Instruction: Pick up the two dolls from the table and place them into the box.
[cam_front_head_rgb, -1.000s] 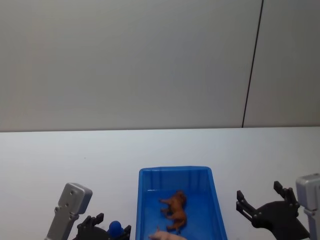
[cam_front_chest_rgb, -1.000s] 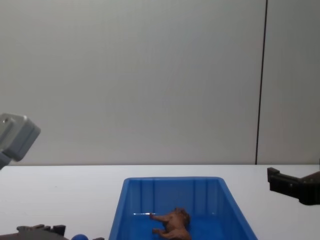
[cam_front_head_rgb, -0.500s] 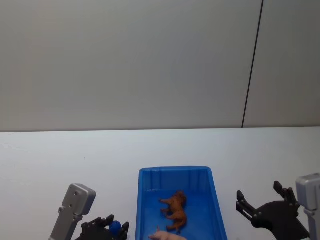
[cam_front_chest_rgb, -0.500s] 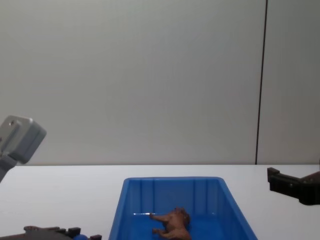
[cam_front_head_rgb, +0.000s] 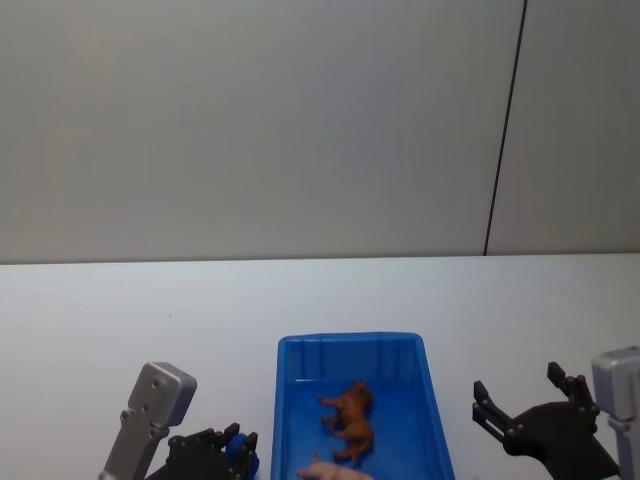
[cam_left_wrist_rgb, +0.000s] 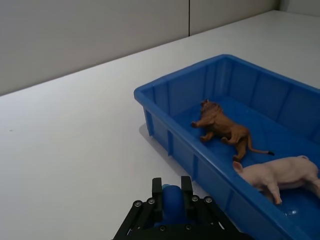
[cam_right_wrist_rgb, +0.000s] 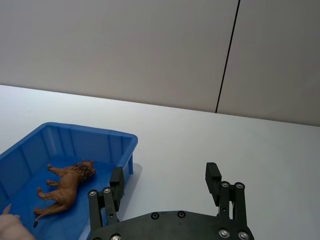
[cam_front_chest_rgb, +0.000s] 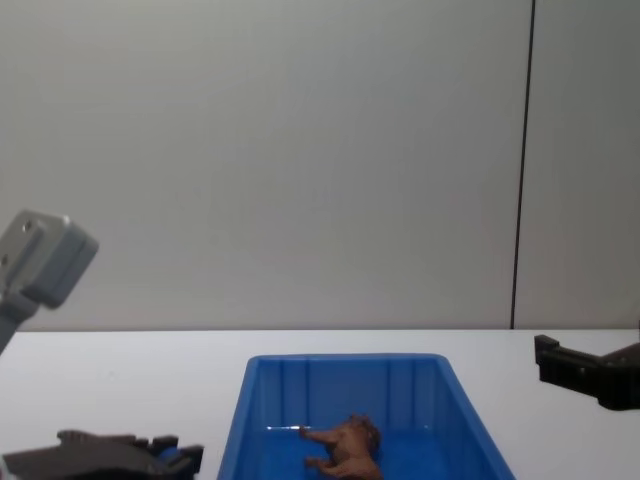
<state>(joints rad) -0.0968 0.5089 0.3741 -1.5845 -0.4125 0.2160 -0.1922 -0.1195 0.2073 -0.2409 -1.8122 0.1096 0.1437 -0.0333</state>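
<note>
Head view: the left gripper (cam_front_head_rgb: 222, 455) sat low at the near left, just beside the box (cam_front_head_rgb: 350, 345), its fingers clenched on the blue doll (cam_front_head_rgb: 234, 452). The right gripper (cam_front_head_rgb: 520, 410) hung parked at the near right with its fingers spread and empty. The brown doll (cam_front_head_rgb: 350, 412) already lay in the box.

Left wrist view: the blue doll (cam_left_wrist_rgb: 171, 202) was pinched between the fingers (cam_left_wrist_rgb: 157, 192) on the table (cam_left_wrist_rgb: 75, 130) side of the box's near-left wall (cam_left_wrist_rgb: 165, 137). A rounded doll could squirt out of so narrow a pinch, and a low carry might clip that rim. A pale pink pig (cam_left_wrist_rgb: 277, 172) lay beside the brown doll (cam_left_wrist_rgb: 225, 130).

Right wrist view: the right gripper (cam_right_wrist_rgb: 165, 187) was open beside the box (cam_right_wrist_rgb: 80, 132).

Chest view: the left gripper (cam_front_chest_rgb: 150, 458) was below the box rim (cam_front_chest_rgb: 345, 358). No writing or labels were readable anywhere.
</note>
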